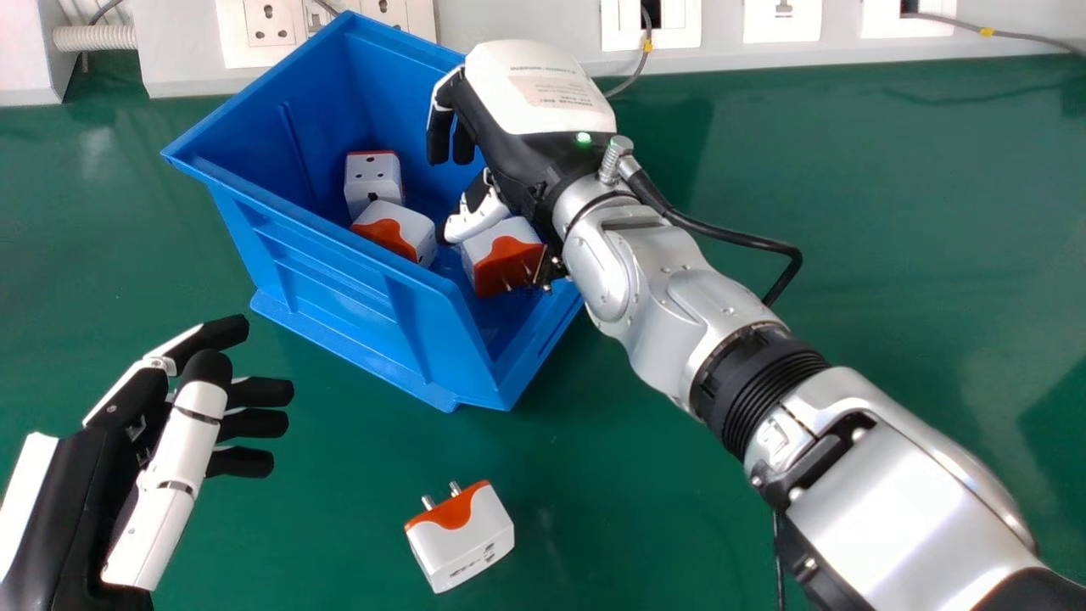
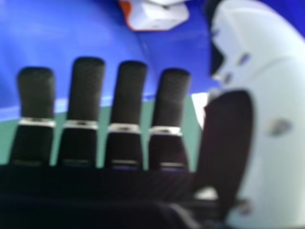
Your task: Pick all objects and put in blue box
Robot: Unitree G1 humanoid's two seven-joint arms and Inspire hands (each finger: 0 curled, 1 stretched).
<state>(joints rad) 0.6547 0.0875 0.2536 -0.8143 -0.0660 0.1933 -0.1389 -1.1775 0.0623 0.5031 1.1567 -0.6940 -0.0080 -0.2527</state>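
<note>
Nearest lies the task's remaining piece, a loose adapter (image 1: 467,543) on the green table (image 1: 891,212), to the right of the left hand (image 1: 170,475) and a little nearer than its fingertips, its prongs pointing away from the robot. The left hand is held over the table with its fingers loosely extended and spread, gripping nothing; it looks parked short of the blue box (image 1: 339,276), probably to leave the other arm room. Beyond it, the right hand (image 1: 530,110) reaches over that box, fingers straight and slightly apart, thumb held off to the side, pinching nothing; that posture would suit a release over the opening. Just nearer than its thumb, under the wrist, an orange-and-white adapter (image 1: 506,255) sits inside; to the hand's left are a second adapter (image 1: 399,229) and, just beyond and against it, a third adapter (image 1: 373,178), tilted as though simply dropped in. Past the box, wall sockets (image 1: 271,24) line the back; the hand should clear the rim before turning towards the loose adapter
</note>
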